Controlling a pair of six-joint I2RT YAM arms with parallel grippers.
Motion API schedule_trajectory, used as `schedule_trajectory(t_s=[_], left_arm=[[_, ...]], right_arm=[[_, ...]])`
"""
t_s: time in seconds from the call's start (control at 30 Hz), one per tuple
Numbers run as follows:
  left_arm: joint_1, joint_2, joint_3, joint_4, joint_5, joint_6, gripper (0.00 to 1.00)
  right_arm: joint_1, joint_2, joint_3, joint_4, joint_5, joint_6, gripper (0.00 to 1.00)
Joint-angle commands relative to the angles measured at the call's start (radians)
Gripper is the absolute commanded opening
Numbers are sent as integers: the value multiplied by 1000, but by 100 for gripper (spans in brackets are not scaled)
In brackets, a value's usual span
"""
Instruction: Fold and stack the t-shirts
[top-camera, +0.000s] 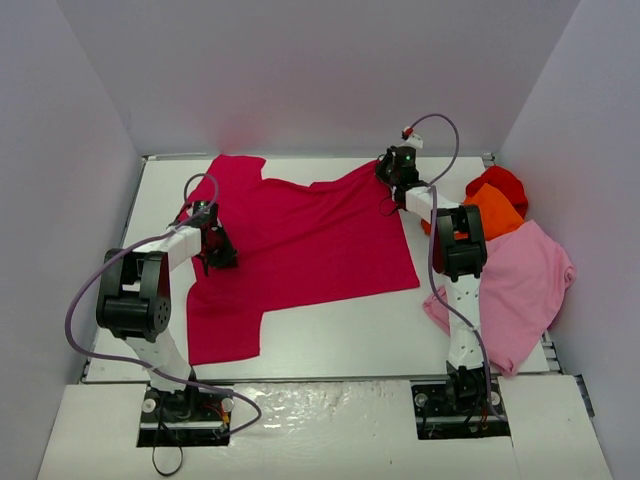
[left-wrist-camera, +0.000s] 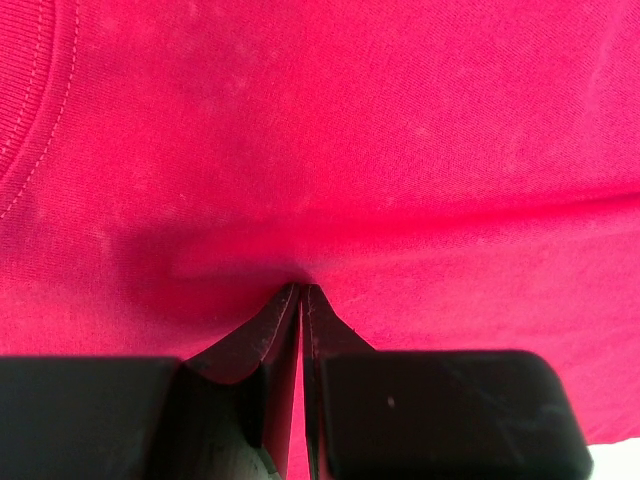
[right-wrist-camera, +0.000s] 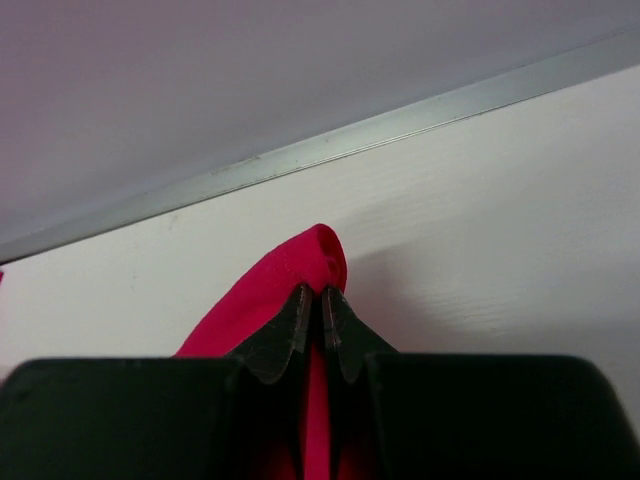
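A crimson-magenta t-shirt (top-camera: 300, 240) lies spread on the white table. My left gripper (top-camera: 212, 252) is shut on a pinch of its cloth (left-wrist-camera: 300, 150) near the shirt's left side. My right gripper (top-camera: 385, 172) is shut on the shirt's far right corner, which curls up between the fingers (right-wrist-camera: 318, 262) and is lifted off the table. A light pink t-shirt (top-camera: 525, 285), an orange one (top-camera: 493, 212) and a bright red one (top-camera: 500, 183) lie piled at the right.
Grey walls (top-camera: 300, 70) enclose the white table (top-camera: 340, 330) on three sides, with a metal strip (right-wrist-camera: 400, 125) at the far edge close to my right gripper. The pile at the right lies beside the right arm (top-camera: 458, 250).
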Motion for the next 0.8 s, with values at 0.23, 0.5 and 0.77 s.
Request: schedule_trajectory(t_s=[0.23, 0.5, 0.77], left_arm=[[-7, 12, 39, 8, 1, 24, 4], [-9, -4, 36, -1, 1, 25, 4], [-9, 16, 104, -1, 47, 6, 0]], right_arm=[[-22, -48, 44, -71, 17, 10, 14], [20, -268, -147, -163, 121, -96, 25], [162, -536, -382, -409, 204, -150, 12]])
